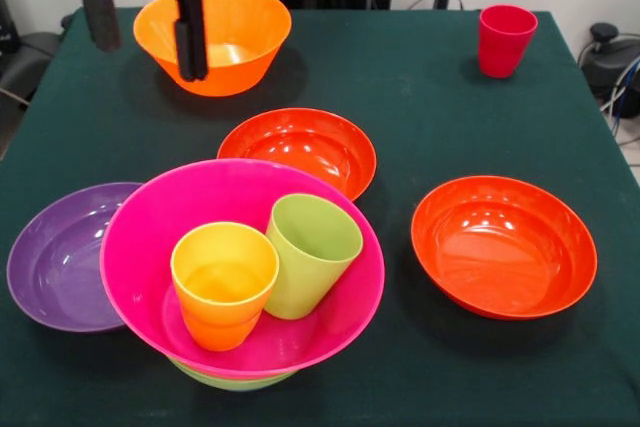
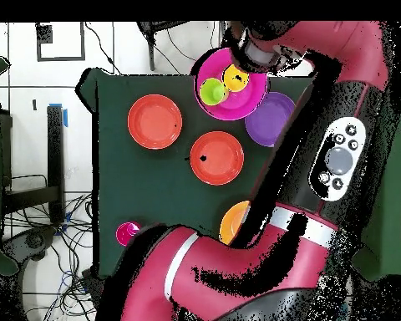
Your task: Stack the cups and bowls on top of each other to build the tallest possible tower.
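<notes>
The tower [image 1: 242,267] sits at the near side of the table [image 1: 420,97]: a magenta bowl [image 1: 150,247] rests in a lime-green bowl [image 1: 232,380] that peeks out from under it. Inside stand a yellow-orange cup [image 1: 223,284] and a lime green cup [image 1: 308,252], side by side and touching. The robot's gripper [image 1: 145,22] hangs high above the near side, by the magenta bowl. Its two black fingers [image 1: 190,37] are spread wide apart and hold nothing. Both fingers are high in the air, well away from the deep orange bowl at the far side. It looks like the robot is not about to pick up this bowl. To do it well, one finger should go inside the rim and one outside, then squeeze the thin wall firmly, because the shiny plastic may slip. The bowl should be lifted straight up. Two red-orange bowls [image 1: 503,244], a purple bowl [image 1: 62,255] and a red cup [image 1: 505,39] wait apart on the table.
</notes>
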